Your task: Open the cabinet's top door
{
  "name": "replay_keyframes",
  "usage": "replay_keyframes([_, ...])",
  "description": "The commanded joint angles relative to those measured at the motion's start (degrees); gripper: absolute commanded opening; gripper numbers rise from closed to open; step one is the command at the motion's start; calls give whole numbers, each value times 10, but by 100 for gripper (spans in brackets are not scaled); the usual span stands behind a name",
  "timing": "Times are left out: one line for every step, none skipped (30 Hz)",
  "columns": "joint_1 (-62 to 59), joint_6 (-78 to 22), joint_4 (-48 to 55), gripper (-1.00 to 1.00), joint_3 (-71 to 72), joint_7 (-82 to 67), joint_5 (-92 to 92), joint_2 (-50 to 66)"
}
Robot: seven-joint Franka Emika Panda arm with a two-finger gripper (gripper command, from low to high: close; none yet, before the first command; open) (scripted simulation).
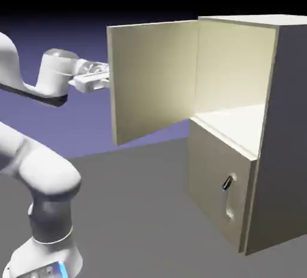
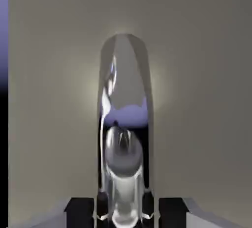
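One door standing wide: top door (image 1: 154, 82) is swung out from the cabinet (image 1: 285, 133), its free edge toward the exterior view's left, hinge side at the cabinet's front. Upper compartment (image 1: 234, 70) exposed. Lower door (image 1: 219, 181) flush, its short handle (image 1: 227, 196) untouched.

Hand view: jaws (image 2: 126, 214) pinching the shiny handle (image 2: 125, 74), one dark fingertip each side, bar running up the middle of the panel. Exterior view can't confirm the grip; the door hides the handle side. Arm (image 1: 60, 76) reaches in at the door's outer face.

Handling, my read: rigid flat panel, no flex expected, moderate weight carried by the hinges, so it should swing light. Handle looks polished, likely slippery; fingers could slide along it if the pull goes off the arc. Best hold is where they are, across the bar, square to the panel. Not fragile, but twisting the wrist against the hinge would load the handle mounts.

Task looks basically done. If more angle is wanted, follow the arc slowly; otherwise ease the jaws apart and back straight off.
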Motion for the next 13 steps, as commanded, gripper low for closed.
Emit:
replay_keyframes([-15, -20, 21, -100, 17, 9, 9, 21])
replay_keyframes([-31, -42, 42, -100, 35, 18, 17, 41])
replay_keyframes([-46, -63, 62, -100, 52, 28, 24, 62])
replay_keyframes([-62, -84, 83, -100, 69, 38, 31, 83])
replay_keyframes([-77, -105, 103, -100, 87, 49, 37, 103])
replay_keyframes([-92, -126, 123, -100, 104, 60, 42, 124])
replay_keyframes([-107, -147, 143, -100, 121, 72, 46, 145])
replay_keyframes([-121, -167, 162, -100, 137, 84, 50, 166])
replay_keyframes([-134, -187, 180, -100, 154, 96, 53, 186])
replay_keyframes([-146, -207, 197, -100, 169, 110, 55, 207])
replay_keyframes([-156, -226, 213, -100, 183, 123, 57, 228])
replay_keyframes([-164, -244, 227, -100, 195, 136, 59, 247])
replay_keyframes([-164, -244, 227, 100, 195, 136, 59, 247])
